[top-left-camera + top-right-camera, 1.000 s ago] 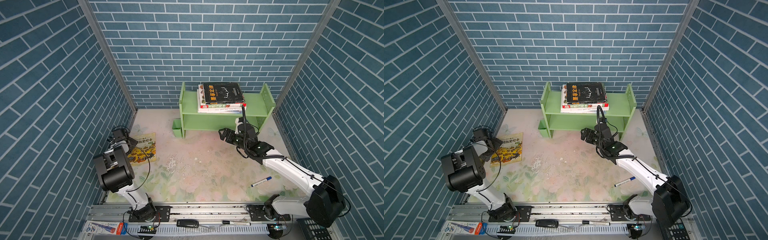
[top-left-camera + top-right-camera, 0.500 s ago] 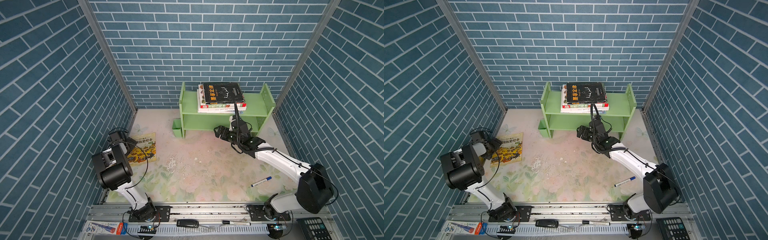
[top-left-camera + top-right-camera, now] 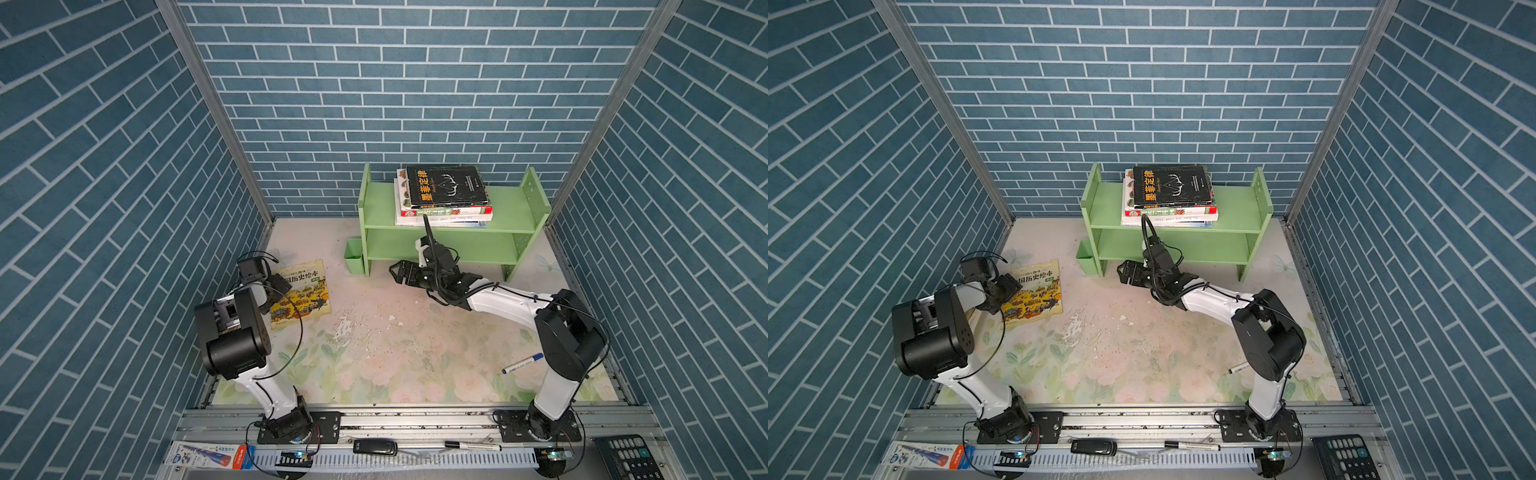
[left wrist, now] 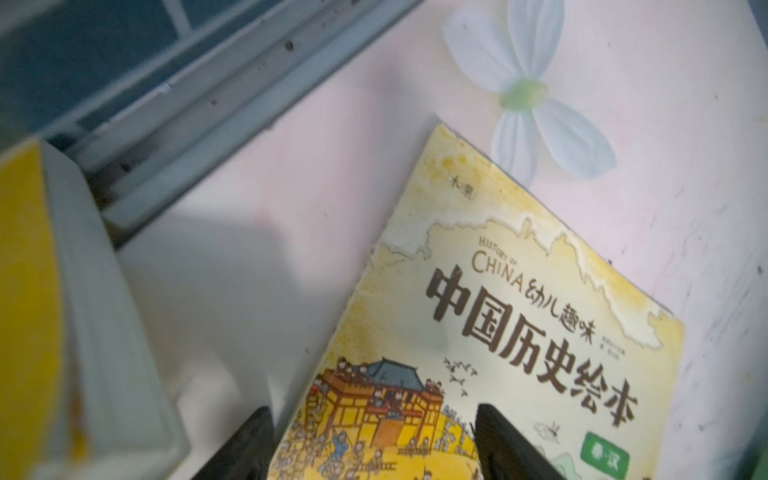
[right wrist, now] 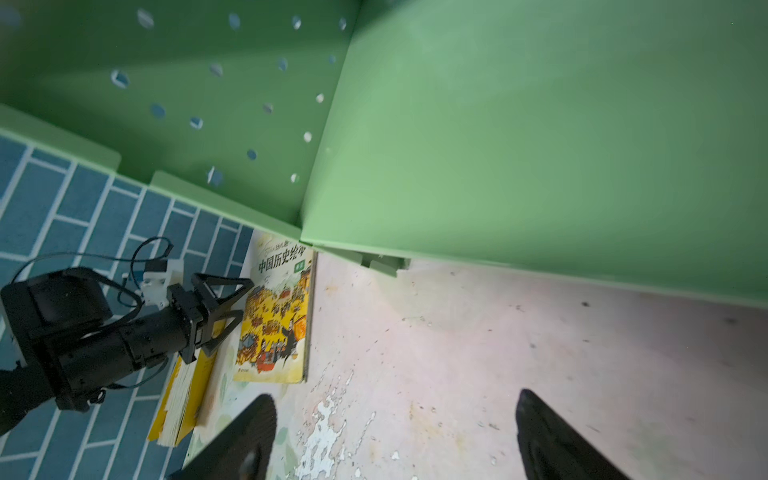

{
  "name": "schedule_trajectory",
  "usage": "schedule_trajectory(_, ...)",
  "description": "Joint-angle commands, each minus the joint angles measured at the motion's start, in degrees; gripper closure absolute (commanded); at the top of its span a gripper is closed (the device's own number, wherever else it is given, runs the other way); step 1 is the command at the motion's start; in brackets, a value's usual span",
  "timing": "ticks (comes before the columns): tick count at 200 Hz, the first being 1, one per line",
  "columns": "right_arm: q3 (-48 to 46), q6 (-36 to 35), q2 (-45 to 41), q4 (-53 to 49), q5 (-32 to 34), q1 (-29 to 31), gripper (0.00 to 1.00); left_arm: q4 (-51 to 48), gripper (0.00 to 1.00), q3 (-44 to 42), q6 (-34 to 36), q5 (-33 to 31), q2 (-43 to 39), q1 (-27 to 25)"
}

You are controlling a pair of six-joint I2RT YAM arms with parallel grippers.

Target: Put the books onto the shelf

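Observation:
A yellow illustrated book (image 3: 305, 293) (image 3: 1038, 291) lies flat on the table at the left. My left gripper (image 3: 277, 287) (image 4: 374, 419) is open at its wall-side edge, one finger beside the book (image 4: 519, 311) and one over the cover. A second yellow book (image 5: 178, 399) (image 4: 25, 291) leans on edge by the left wall, behind that arm. The green shelf (image 3: 511, 208) (image 3: 1237, 203) holds a stack of several books on its upper tier, a black one (image 3: 446, 185) on top. My right gripper (image 3: 395, 272) (image 5: 395, 411) is open and empty, low before the lower tier.
A small green cup-box (image 3: 353, 255) hangs on the shelf's left side. A blue-capped marker pen (image 3: 522, 363) lies on the table at the right, near the right arm's base. Brick-patterned walls close in the left, back and right. A black keypad (image 3: 627, 455) sits at the front rail.
My left gripper has moved right onto the yellow book's edge and its jaws have narrowed. The right gripper has swung left along the front of the shelf.

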Motion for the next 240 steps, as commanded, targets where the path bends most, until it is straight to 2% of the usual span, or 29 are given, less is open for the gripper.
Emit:
schedule_trajectory(1,3.6,1.4,4.5,5.8,-2.8,2.0,0.11,-6.7,0.28,-1.6,0.1,5.1,0.1,-1.7)
schedule_trajectory(46,10.7,1.3,13.2,8.5,-3.8,4.6,0.12,0.5,0.30,-8.1,-5.3,16.0,-1.8,-2.1)
schedule_trajectory(96,16.0,2.0,22.6,13.0,-1.8,8.1,0.18,9.4,0.39,-11.8,-9.0,23.9,-1.7,-2.0)
schedule_trajectory(136,23.9,1.6,30.5,12.9,0.7,9.5,0.21,16.1,0.40,-14.0,-12.9,27.6,-0.8,-1.9)
schedule_trajectory(158,26.5,2.9,33.1,12.9,1.1,9.6,0.22,23.9,0.40,-16.2,-17.2,31.0,0.4,-1.8)
schedule_trajectory(182,27.5,3.5,34.4,12.4,1.5,9.5,0.23,37.2,0.42,-18.8,-24.9,34.8,2.2,-1.8)
schedule_trajectory(240,26.6,4.9,35.0,12.1,1.5,9.5,0.24,63.8,0.46,-23.9,-40.2,38.6,2.8,-1.8)
